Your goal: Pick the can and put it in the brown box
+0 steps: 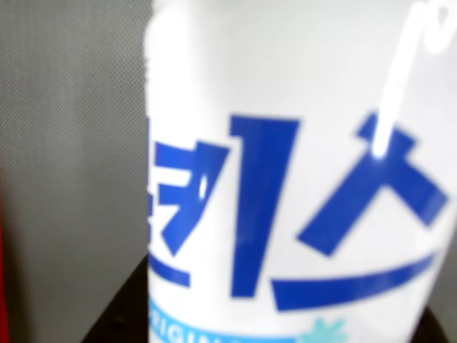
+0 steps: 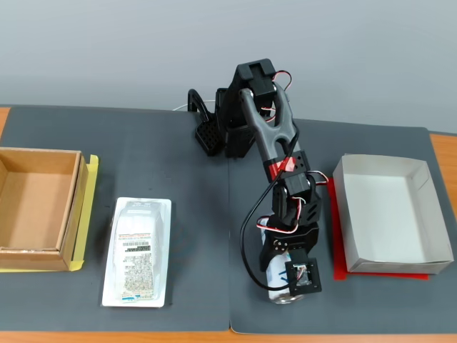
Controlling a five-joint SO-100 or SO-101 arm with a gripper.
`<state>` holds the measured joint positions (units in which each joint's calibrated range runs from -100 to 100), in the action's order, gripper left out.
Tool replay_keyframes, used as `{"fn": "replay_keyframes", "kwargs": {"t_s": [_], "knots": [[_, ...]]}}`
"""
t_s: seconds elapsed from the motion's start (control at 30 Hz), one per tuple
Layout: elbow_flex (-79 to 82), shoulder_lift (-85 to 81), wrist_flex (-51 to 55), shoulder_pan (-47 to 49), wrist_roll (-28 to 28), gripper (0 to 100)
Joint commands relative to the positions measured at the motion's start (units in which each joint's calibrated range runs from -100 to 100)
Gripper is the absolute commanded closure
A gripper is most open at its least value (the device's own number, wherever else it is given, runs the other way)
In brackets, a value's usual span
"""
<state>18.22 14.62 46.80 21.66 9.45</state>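
lying on dark grey mat (image 2: 186, 214): can (image 2: 284, 294) | end effector (image 2: 280, 275) grip unclear | grey wall (image 2: 107, 50)

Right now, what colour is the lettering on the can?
Blue on the white can, clearest in the wrist view.

The place looks like a small robotics lab or hobby work corner. A wooden desk (image 2: 443, 143) stands against a plain grey wall (image 2: 107, 50), covered by a dark grey mat (image 2: 178, 179), and a small black arm (image 2: 268, 136) with exposed wires is fixed at its far side.
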Motion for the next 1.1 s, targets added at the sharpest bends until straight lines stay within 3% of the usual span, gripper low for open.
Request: {"fn": "replay_keyframes", "kwargs": {"t_s": [0.0, 0.3, 0.53, 0.77, 1.07], "knots": [[-1.6, -0.4, 0.3, -0.1, -0.4, 88], [-4.1, -7.5, 8.4, -1.8, -2.4, 88], [-9.2, -17.6, 18.9, -6.6, -13.2, 88], [-20.7, -26.4, 26.6, -17.6, -22.2, 88], [-29.5, -27.9, 26.7, -37.6, -42.6, 88]]}}
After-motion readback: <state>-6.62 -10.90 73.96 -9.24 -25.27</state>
